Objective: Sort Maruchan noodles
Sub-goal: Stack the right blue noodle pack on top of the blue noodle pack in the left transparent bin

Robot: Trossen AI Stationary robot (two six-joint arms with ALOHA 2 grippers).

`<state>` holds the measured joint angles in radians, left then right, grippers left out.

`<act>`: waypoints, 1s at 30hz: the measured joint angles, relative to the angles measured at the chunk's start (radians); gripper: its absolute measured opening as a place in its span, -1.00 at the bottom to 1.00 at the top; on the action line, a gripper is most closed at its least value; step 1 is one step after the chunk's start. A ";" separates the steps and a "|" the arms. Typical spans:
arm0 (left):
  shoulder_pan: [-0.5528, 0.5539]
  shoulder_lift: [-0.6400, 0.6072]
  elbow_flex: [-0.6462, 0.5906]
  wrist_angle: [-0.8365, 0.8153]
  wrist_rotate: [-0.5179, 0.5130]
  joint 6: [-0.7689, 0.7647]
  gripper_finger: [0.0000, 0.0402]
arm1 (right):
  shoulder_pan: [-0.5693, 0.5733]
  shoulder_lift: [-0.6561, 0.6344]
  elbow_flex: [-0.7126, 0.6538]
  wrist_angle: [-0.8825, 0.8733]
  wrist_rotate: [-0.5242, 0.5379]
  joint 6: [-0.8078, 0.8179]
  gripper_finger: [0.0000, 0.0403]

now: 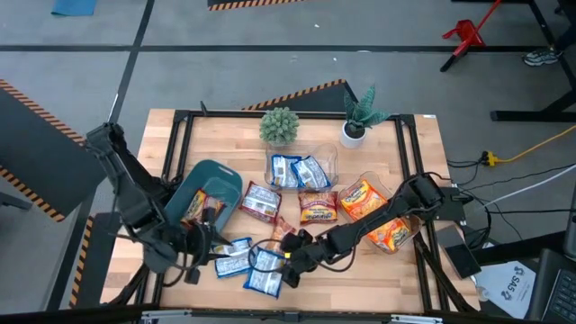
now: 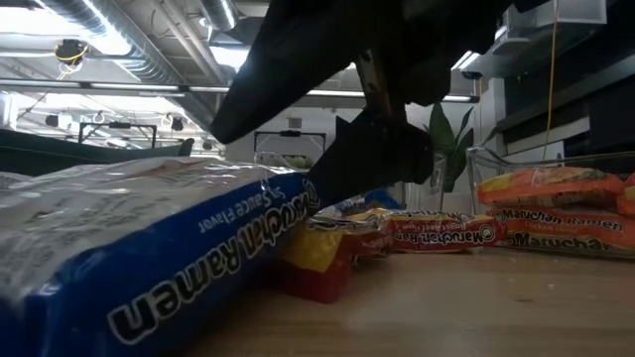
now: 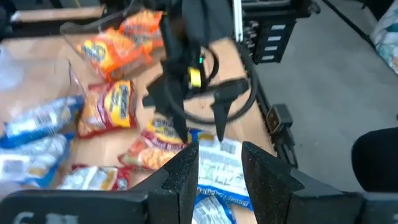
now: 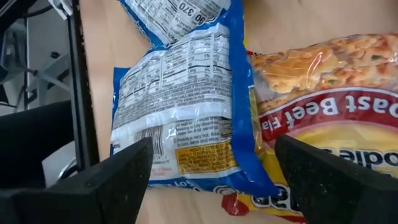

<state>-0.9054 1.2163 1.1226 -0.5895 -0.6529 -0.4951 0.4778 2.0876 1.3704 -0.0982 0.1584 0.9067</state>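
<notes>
Maruchan packets lie across the table's near middle. Two blue-and-white packets (image 1: 236,262) (image 1: 266,275) overlap by the near edge, with a red-brown one (image 4: 323,118) beside them. My right gripper (image 1: 290,259) is open and stands low over a blue-and-white packet (image 4: 186,118), which lies flat between its wide-spread fingers (image 4: 224,180). My left gripper (image 1: 193,256) is open near the dark teal bin (image 1: 205,191) and points at the same blue-and-white packets (image 3: 217,163). More packets lie in clear tubs: blue (image 1: 297,169) and orange (image 1: 364,198).
Red-brown packets (image 1: 261,202) (image 1: 317,208) lie mid-table. Another orange packet (image 1: 391,234) sits in the right tub. Two potted plants (image 1: 279,126) (image 1: 358,117) stand at the far edge. A black frame (image 1: 409,162) runs round the tabletop. Bare wood (image 1: 360,279) shows near the right front.
</notes>
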 joint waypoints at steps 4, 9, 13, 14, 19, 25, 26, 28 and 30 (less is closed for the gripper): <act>0.002 0.000 -0.173 0.247 -0.028 -0.015 -0.42 | 0.000 0.003 0.029 -0.020 -0.019 -0.010 0.69; 0.045 0.026 -0.376 0.584 -0.027 0.004 -0.42 | 0.000 0.004 0.084 -0.045 -0.019 -0.049 0.69; 0.078 0.114 -0.428 0.646 0.033 -0.024 -0.42 | 0.000 0.004 0.137 -0.197 0.007 -0.063 0.69; 0.082 0.140 -0.425 0.646 0.048 -0.024 -0.42 | 0.000 0.004 0.149 -0.233 0.008 -0.065 0.69; 0.080 0.290 -0.343 0.631 0.089 0.041 -0.45 | 0.008 0.004 0.222 -0.347 0.005 -0.074 0.69; 0.094 0.438 -0.223 0.524 0.096 0.110 -0.64 | 0.067 0.004 0.299 -0.425 -0.001 -0.067 0.69; 0.098 0.456 -0.212 0.518 0.104 0.110 -0.67 | 0.083 0.004 0.305 -0.428 0.005 -0.055 0.69; 0.109 0.488 -0.195 0.519 0.144 0.111 -0.75 | 0.115 0.004 0.306 -0.427 0.020 -0.031 0.69; 0.120 0.511 -0.183 0.519 0.186 0.113 -0.83 | 0.146 0.004 0.306 -0.432 0.046 0.005 0.69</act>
<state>-0.7855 1.7276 0.9396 -0.0702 -0.4666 -0.3820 0.6241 2.0914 1.6768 -0.5305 0.2042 0.9120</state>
